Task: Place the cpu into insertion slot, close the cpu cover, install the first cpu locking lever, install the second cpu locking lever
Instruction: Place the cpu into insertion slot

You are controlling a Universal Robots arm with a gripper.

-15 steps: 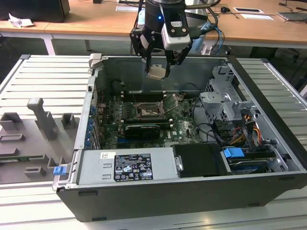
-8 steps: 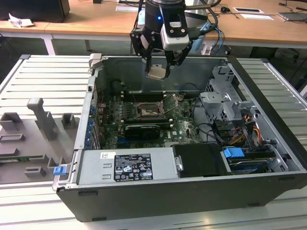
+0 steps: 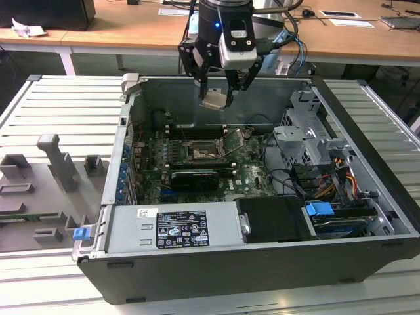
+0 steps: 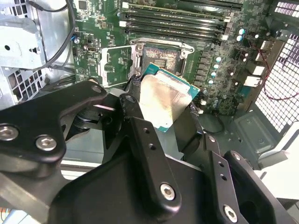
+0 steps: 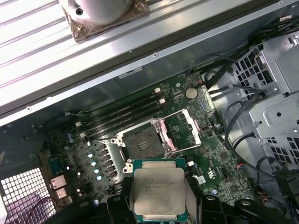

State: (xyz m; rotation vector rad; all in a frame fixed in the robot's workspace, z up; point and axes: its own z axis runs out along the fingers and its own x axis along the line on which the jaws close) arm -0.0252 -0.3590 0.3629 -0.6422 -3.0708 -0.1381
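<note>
Hanging above the open black metal computer case in the exterior view, the black gripper pinches the small flat square tan-silver cpu between its fingers. The chip is in the air, well clear of the green circuit board. Below it and a little nearer lies the small square dark insertion slot. The silver-grey metal cpu cover is flipped up on the exterior view's right of the slot. There is open room around the chip, and the grey metal drive cage stands well apart on the exterior view's right. From here I can hardly make out the fingertips.

The second wrist view shows the grip itself. Black fingers press on opposite edges of the cpu, whose metal face is tilted with a green rim showing. Beyond it the insertion slot sits uncovered inside its grey rim. The cpu cover is swung open beside the slot, with board showing through its window. Long black memory slots run past the slot's far side. The gripper's body hides the nearer board.

In the first wrist view the cpu faces the camera squarely, partly cut off by the picture's edge. The insertion slot is just beyond it, apart from the chip. The cpu cover is raised at the slot's side.
</note>
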